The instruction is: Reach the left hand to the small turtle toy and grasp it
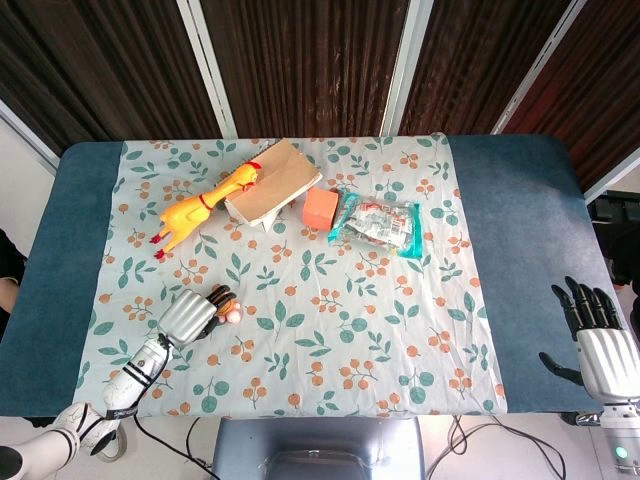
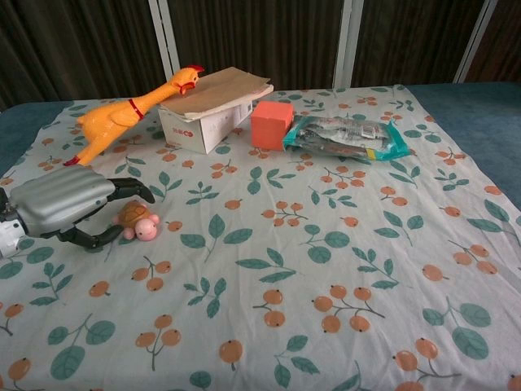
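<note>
The small turtle toy (image 2: 140,221), orange shell and pink head, lies on the floral cloth at the front left. My left hand (image 2: 63,202) is just left of it, fingers (image 2: 130,186) stretched past the shell's far side and the thumb (image 2: 96,237) curving in at its near side. The fingers are close together and I cannot tell whether they touch the toy. In the head view the left hand (image 1: 190,315) partly covers the turtle (image 1: 231,309). My right hand (image 1: 598,340) hovers over the blue table's front right corner, fingers spread, holding nothing.
A yellow rubber chicken (image 2: 130,110) lies behind the left hand, its head against a cardboard box (image 2: 207,110). An orange cube (image 2: 271,125) and a clear snack packet (image 2: 346,137) sit further right. The floral cloth (image 2: 326,261) covers the table's middle.
</note>
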Robot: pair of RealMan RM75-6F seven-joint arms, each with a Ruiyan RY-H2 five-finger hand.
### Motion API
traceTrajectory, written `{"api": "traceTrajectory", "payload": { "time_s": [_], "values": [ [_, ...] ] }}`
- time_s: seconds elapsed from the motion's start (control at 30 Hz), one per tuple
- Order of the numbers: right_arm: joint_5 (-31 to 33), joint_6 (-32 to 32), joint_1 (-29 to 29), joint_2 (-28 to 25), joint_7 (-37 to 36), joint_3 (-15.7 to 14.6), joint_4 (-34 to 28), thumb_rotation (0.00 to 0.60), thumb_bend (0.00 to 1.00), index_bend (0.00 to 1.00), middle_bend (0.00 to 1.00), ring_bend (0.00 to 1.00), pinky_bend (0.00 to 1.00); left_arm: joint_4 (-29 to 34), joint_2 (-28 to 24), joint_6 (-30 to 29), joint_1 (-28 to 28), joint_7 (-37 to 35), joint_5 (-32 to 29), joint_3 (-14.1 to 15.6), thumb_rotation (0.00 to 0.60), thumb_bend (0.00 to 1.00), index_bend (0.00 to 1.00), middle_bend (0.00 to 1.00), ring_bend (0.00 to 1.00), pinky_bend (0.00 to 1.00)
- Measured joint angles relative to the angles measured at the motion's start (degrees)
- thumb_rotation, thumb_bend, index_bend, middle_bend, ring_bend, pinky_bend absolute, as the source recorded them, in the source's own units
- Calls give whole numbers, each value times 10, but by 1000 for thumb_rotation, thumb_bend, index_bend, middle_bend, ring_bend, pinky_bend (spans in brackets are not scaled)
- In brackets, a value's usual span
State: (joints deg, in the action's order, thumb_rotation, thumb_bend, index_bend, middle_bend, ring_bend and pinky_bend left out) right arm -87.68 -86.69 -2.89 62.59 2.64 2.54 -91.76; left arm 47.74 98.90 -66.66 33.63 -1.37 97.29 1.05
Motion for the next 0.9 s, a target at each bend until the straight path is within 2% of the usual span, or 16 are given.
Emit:
{"api": "traceTrajectory", "payload": {
  "time_s": [0.13, 0.23, 0.4, 0.53, 0.63, 0.77, 0.8, 0.9],
  "values": [
    [1, 0, 1, -2, -1, 0, -1, 600, 262, 0, 0, 0, 0, -9, 6, 5, 6, -2, 0, 6, 600, 472, 280, 264, 855, 901],
    [1, 0, 1, -2, -1, 0, -2, 600, 261, 0, 0, 0, 0, -15, 10, 3, 7, -4, -1, 8, 600, 471, 336, 327, 856, 902],
    [1, 0, 2, -2, -1, 1, -2, 600, 261, 0, 0, 0, 0, -32, 20, -3, 9, -7, -3, 8, 600, 475, 500, 536, 874, 904],
    [1, 0, 2, -2, 0, 1, -1, 600, 261, 0, 0, 0, 0, -48, 29, -7, 8, -8, -8, 9, 600, 475, 545, 618, 918, 949],
    [2, 1, 1, -1, 1, 1, -1, 600, 262, 0, 0, 0, 0, -52, 32, -11, 8, -11, -11, 8, 600, 476, 617, 700, 950, 984],
    [1, 2, 1, -1, 2, 1, -1, 600, 261, 0, 0, 0, 0, -58, 37, -20, 7, -13, -12, 6, 600, 503, 767, 877, 992, 1000],
    [1, 3, 1, -1, 2, 0, -1, 600, 261, 0, 0, 0, 0, -59, 39, -24, 7, -13, -12, 5, 600, 507, 785, 920, 999, 1000],
    [1, 5, 0, -1, 3, 0, -2, 600, 261, 0, 0, 0, 0, -74, 48, -44, 6, -14, -10, 4, 600, 507, 788, 947, 1000, 1000]
  ]
}}
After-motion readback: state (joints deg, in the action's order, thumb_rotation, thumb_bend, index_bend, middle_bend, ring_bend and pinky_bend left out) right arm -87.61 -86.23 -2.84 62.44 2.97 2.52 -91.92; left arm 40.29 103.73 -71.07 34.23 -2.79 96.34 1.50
